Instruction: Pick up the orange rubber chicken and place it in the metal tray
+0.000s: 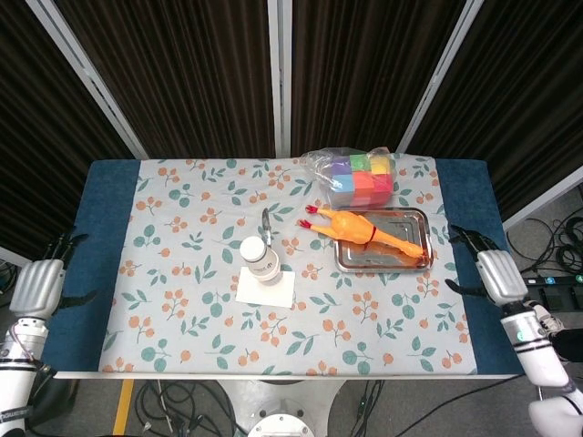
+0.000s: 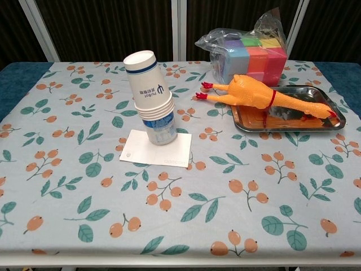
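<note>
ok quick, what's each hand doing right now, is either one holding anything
Left hand: open, holding nothing, at the table's left edge.
Right hand: open, holding nothing, apart from the metal tray.

An orange rubber chicken with red feet and a red neck band is seen in the silver metal tray. A white tablecloth printed with green leaves and orange berries is spread over the blue table. Multicoloured blocks are wrapped in clear plastic at the back, right of centre.
</note>
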Controlling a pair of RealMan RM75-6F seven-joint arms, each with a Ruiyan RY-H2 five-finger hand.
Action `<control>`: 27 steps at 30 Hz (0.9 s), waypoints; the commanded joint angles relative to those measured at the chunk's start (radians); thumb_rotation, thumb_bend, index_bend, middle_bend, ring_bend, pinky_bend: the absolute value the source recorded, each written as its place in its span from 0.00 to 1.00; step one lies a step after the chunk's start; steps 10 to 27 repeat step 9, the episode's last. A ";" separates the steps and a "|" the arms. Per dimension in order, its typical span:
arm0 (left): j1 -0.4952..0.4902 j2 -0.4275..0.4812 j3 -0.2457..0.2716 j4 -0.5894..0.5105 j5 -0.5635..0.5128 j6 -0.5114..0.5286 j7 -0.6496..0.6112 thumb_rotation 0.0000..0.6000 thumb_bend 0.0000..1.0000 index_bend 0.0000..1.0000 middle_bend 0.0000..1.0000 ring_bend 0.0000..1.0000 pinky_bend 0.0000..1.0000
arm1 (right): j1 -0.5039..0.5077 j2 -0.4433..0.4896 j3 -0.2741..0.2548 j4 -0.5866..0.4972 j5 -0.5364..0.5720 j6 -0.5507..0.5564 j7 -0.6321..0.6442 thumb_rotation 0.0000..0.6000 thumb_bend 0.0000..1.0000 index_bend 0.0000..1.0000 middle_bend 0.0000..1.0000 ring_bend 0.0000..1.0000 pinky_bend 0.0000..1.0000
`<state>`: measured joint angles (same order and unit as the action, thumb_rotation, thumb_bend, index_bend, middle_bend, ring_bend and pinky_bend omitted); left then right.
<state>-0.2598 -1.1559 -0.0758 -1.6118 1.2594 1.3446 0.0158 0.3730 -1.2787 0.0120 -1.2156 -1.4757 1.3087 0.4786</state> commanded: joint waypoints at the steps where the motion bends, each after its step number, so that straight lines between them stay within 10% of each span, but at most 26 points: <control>1: 0.062 -0.045 0.016 0.009 -0.022 0.092 0.086 1.00 0.15 0.19 0.14 0.12 0.26 | -0.177 0.158 -0.037 -0.240 0.016 0.184 -0.163 1.00 0.12 0.09 0.24 0.11 0.20; 27: 0.147 -0.106 0.055 -0.021 0.026 0.214 0.177 1.00 0.15 0.19 0.14 0.12 0.25 | -0.282 0.160 -0.063 -0.286 -0.018 0.280 -0.177 1.00 0.12 0.09 0.23 0.11 0.20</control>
